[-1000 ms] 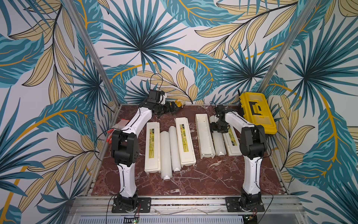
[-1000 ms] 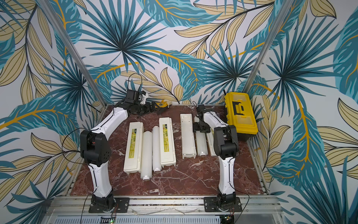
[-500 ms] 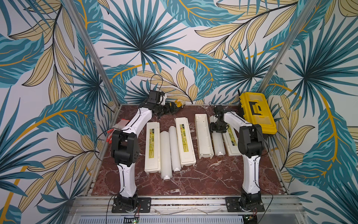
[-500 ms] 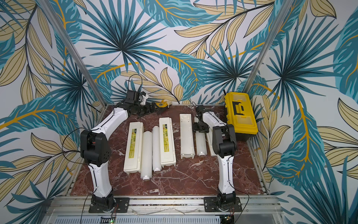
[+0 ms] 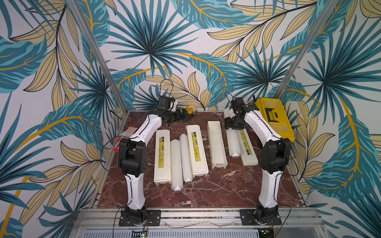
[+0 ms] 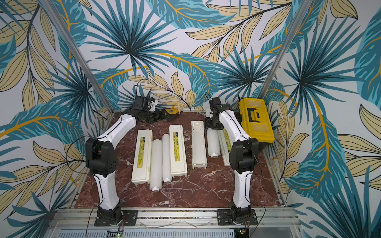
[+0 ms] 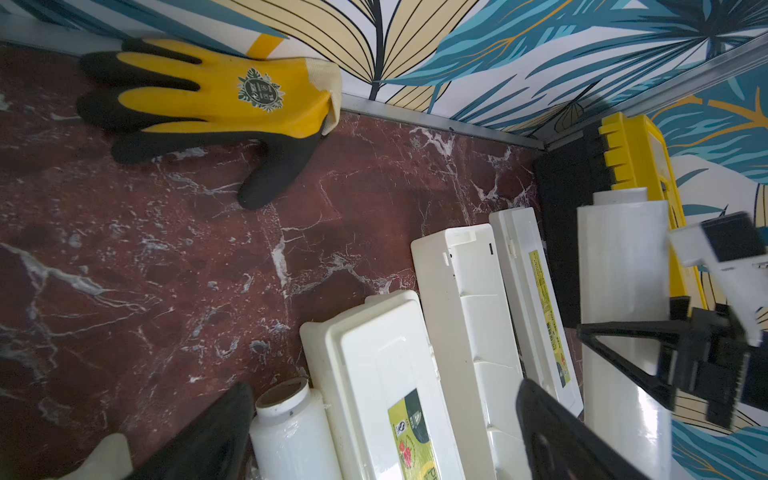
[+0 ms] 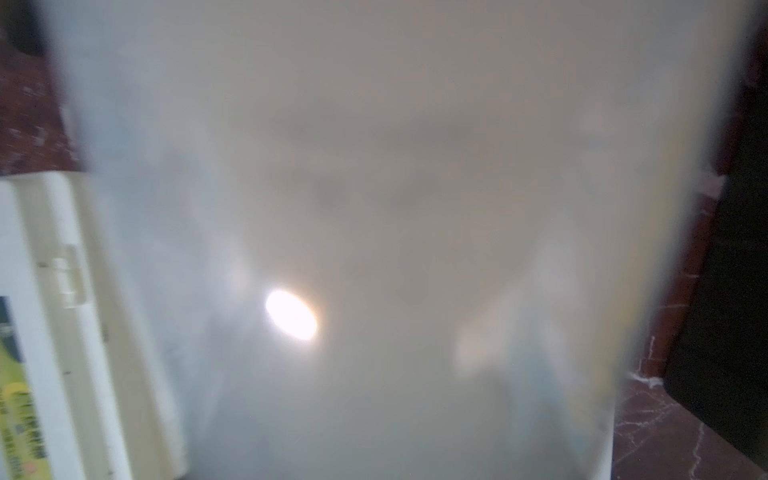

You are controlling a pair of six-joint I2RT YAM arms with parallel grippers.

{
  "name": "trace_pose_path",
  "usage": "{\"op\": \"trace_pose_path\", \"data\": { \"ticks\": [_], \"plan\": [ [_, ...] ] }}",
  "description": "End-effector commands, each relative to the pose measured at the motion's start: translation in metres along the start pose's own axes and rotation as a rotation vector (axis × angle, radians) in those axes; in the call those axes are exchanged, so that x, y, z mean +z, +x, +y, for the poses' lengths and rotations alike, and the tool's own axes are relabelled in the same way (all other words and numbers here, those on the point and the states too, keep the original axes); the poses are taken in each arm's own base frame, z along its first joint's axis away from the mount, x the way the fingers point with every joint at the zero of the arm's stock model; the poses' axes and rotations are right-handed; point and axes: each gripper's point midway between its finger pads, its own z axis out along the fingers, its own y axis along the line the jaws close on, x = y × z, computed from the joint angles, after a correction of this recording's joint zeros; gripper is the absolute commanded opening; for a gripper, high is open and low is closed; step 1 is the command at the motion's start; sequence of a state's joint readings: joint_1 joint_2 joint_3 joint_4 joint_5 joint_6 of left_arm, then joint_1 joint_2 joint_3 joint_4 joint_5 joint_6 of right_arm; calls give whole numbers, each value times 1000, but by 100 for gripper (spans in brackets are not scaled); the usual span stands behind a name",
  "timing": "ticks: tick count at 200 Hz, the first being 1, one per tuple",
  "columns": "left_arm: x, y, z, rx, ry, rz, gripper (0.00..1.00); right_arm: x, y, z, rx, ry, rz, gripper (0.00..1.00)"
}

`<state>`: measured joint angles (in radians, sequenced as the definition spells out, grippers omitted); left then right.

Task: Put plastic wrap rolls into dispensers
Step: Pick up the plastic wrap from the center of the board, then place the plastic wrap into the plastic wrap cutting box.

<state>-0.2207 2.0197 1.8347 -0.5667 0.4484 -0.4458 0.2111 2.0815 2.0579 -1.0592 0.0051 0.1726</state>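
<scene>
Your right-hand plastic wrap roll (image 5: 233, 142) is being lifted off the desk (image 5: 206, 191) just beside the rightmost dispenser (image 5: 247, 148), a strip of bare marble separating it from the unlabelled dispenser (image 5: 216, 144) on its left. Your right end effector (image 5: 234, 124) grips the roll near its far end. The yellow toolbox (image 5: 274, 121) stands close on its right. Your left end effector (image 7: 383, 384) hangs spread and empty by the far edge, near a glove (image 7: 216, 95).

Tabletop (image 5: 206, 193): polished red-brown marble look, white veins | wrap roll (image 8: 374, 208): glossy film, hard glare spot | dispensers (image 7: 469, 307): smooth cream plastic, satin | glove (image 7: 232, 99): yellow knit cloth, matt black rubbery coating | toolbox (image 5: 283, 118): yellow plastic | my left fingers (image 7: 557, 432): matt black plastic
</scene>
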Motion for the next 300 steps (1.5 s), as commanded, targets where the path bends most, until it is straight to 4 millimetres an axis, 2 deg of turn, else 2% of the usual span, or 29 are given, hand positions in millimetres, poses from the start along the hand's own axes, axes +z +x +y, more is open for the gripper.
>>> {"op": "trace_pose_path", "data": {
  "ticks": [1, 37, 82, 133, 171, 214, 261, 300],
  "plan": [
    [-7, -6, -2, 6, -1, -21, 99, -24, -8, 29, 18, -61, -50, 29],
    [-6, -2, 0, 0, -2, -12, 99, -13, -23, 49, 42, -112, -94, 29],
    [-9, 0, 4, -2, -16, -11, 99, 8, -16, 68, 8, -137, -69, 28],
    [-7, 3, 4, -16, -12, -2, 100, 38, -5, 75, 27, -158, -36, 28],
    [-7, 6, 5, -20, -13, 3, 100, 52, 12, 76, 26, -154, 25, 27],
    [-7, 8, 7, -23, -18, 6, 100, 55, 34, 70, 32, -133, 77, 27],
    [-5, 7, 6, -29, -13, 7, 99, 76, 58, 66, 31, -114, 142, 27],
    [-7, 9, 6, -29, -14, 9, 100, 74, 68, 61, -6, -96, 182, 28]
  ]
}}
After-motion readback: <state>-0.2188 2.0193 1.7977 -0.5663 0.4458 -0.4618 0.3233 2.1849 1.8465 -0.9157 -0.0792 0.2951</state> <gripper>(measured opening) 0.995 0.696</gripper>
